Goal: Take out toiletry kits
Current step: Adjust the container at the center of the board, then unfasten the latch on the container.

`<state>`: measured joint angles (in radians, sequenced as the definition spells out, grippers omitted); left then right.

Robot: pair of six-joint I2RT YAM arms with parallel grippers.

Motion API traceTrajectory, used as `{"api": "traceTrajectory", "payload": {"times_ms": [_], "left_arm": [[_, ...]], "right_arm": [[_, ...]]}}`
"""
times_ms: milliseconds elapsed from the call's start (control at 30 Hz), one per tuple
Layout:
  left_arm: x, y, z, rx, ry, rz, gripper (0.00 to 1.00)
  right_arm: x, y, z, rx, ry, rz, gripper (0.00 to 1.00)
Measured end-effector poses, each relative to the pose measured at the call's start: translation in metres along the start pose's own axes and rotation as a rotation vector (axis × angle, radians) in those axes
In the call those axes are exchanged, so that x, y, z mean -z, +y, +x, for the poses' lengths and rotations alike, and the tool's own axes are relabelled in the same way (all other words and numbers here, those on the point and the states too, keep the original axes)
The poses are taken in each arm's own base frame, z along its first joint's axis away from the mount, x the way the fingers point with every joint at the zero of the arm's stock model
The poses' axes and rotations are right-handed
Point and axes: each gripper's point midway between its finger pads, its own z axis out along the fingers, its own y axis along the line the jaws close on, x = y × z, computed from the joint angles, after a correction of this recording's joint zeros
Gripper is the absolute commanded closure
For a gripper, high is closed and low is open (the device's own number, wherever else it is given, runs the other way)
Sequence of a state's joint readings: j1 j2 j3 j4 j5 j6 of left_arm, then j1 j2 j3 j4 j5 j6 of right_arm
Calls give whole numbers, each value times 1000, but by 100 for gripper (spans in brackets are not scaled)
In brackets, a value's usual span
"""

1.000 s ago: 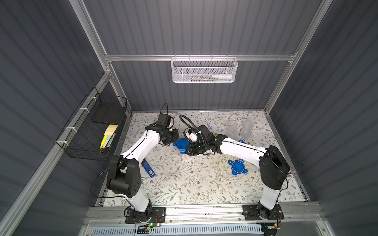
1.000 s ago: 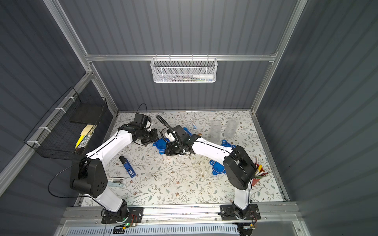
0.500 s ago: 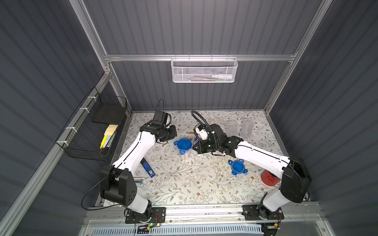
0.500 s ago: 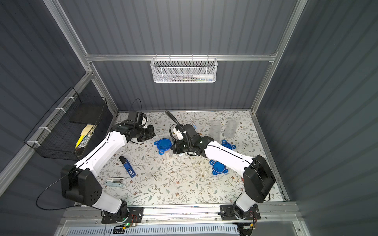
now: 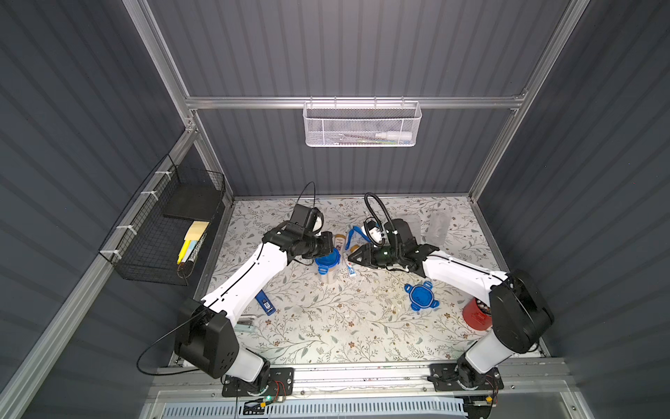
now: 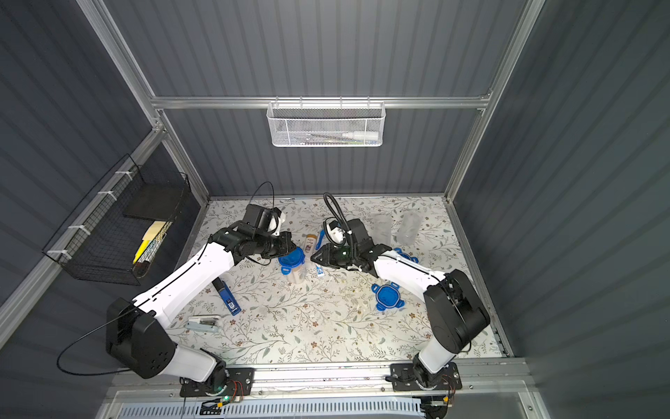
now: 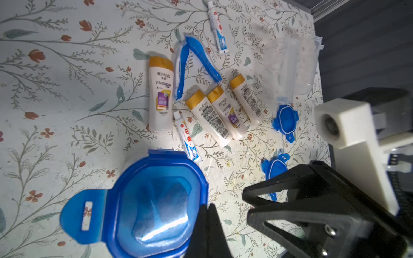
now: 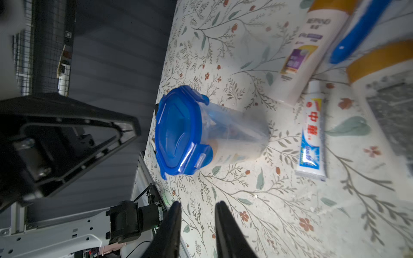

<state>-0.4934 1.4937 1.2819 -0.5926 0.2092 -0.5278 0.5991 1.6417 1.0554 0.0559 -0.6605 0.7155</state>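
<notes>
In both top views the left gripper hangs over the closed jar, at the 12 o'clock edge of its blue lid. From up here we cannot tell how its jaws stand. The right gripper points at the jar from 3 o'clock, near but apart. A toothpaste tube lies just beside the right gripper's tips at their 6 o'clock. A bottle lies at their 11 o'clock and a toothbrush at their 12 o'clock.

In the left wrist view we see the left gripper's fingers pressed together with nothing between them, their tips at the lid's rim. The toothpaste tube lies just beside the lid, and the bottle next to it reads REPAND. Three more bottles lie side by side past the tube, two of them barcode-up with print too small to read. Two toothbrushes form a V beyond, and a second tube lies farther out.

In the right wrist view the right gripper's jaws stand apart and empty, with the jar upright ahead of them, untouched. The toothpaste tube, with red Chinese characters on white and blue, lies just beside the jar's base. REPAND shows on the bottle, blurred. What sits inside the jar is too hazy for us to name.
</notes>
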Motion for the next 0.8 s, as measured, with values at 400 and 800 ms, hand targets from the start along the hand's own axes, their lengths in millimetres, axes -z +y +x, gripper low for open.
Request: {"api": "traceTrajectory", "payload": {"times_ms": [400,800], "left_arm": [[-25,10,8,10,11,18,100],[-33,6,6,17,-25,67,100]], "right_arm": [[-20,3,2,-36,42,-114,55],[-39,-13,4,-94,71,-133,46]]}}
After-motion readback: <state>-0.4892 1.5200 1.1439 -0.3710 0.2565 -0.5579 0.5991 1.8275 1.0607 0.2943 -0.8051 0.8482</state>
